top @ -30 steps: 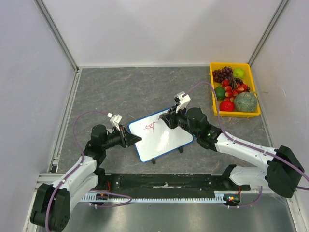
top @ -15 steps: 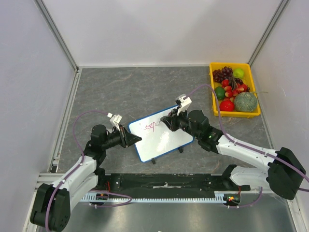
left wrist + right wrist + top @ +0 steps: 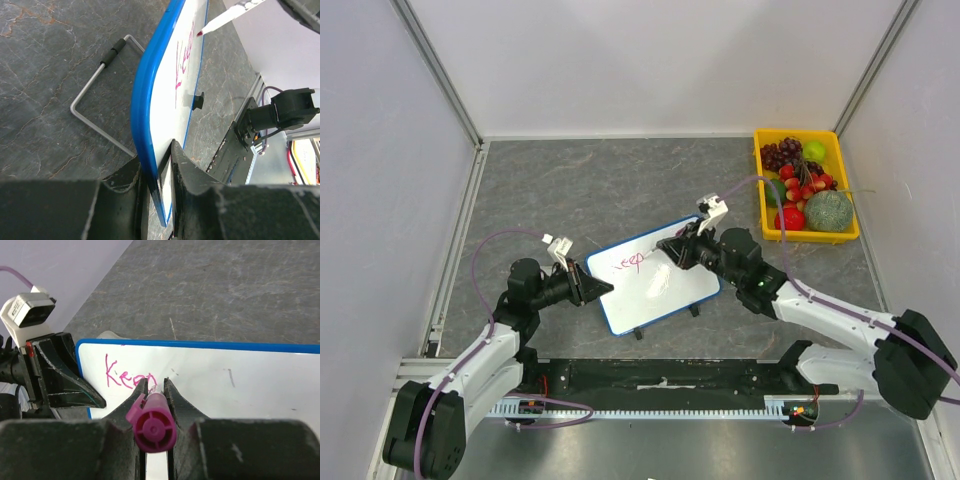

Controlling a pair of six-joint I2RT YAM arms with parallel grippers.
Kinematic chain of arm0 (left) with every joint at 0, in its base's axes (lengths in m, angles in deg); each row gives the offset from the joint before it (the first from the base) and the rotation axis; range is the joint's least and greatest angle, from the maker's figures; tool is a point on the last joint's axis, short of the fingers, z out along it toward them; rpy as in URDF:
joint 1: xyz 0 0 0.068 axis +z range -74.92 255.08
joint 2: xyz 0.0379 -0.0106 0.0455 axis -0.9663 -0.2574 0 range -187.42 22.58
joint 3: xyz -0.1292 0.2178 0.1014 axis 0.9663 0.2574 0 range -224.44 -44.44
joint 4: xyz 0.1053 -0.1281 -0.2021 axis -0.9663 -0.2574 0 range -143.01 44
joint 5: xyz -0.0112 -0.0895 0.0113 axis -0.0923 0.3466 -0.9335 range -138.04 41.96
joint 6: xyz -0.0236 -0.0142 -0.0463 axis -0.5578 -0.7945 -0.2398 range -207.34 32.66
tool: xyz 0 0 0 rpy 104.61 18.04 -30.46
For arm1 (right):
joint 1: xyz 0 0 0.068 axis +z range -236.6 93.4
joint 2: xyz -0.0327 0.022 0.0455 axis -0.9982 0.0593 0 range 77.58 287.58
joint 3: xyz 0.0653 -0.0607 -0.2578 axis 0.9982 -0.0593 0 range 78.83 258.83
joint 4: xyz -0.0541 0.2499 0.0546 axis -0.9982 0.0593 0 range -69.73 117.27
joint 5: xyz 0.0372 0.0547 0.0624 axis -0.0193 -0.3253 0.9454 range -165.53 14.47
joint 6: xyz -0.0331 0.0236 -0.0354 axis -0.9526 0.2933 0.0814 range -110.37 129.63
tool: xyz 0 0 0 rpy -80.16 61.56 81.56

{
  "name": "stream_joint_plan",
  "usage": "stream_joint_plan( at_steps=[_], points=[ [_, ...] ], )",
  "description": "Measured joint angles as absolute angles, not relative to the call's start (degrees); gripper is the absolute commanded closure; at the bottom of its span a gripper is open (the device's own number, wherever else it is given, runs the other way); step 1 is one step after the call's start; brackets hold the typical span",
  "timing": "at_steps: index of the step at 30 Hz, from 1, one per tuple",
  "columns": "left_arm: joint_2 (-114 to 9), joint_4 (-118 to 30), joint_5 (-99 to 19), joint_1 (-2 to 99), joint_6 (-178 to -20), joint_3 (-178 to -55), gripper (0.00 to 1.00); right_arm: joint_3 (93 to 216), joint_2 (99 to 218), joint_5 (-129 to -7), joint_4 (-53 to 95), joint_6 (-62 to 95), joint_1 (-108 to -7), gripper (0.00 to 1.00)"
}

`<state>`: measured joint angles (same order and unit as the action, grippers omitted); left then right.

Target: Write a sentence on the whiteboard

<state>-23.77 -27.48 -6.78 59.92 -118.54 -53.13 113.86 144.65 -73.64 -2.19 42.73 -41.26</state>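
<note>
whiteboard (image 3: 665, 290) long axis left-right (marker (image 3: 152, 427) tip points left)

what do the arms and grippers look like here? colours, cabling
The left arm and right arm match: white link shells, black joints and bases. The left gripper and right gripper are black with tapered wedge fingers. Each wrist carries a small white camera block with a thin purple cable looping back along the arm.
</note>
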Motion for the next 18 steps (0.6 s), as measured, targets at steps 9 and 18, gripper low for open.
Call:
stream_joint_plan(
  at_steps=[9, 18],
  points=[
    [-23.7, -27.5, -6.8, 59.9, -118.5, -53.0, 0.98, 112.9, 134.1, -72.9, 0.9, 42.8, -43.6, 1.00],
    [-23.6, -27.5, -6.8, 59.9, -118.5, -53.0, 0.98, 112.8, 133.4, -73.0, 4.8, 41.7, -44.9, 1.00]
  ],
)
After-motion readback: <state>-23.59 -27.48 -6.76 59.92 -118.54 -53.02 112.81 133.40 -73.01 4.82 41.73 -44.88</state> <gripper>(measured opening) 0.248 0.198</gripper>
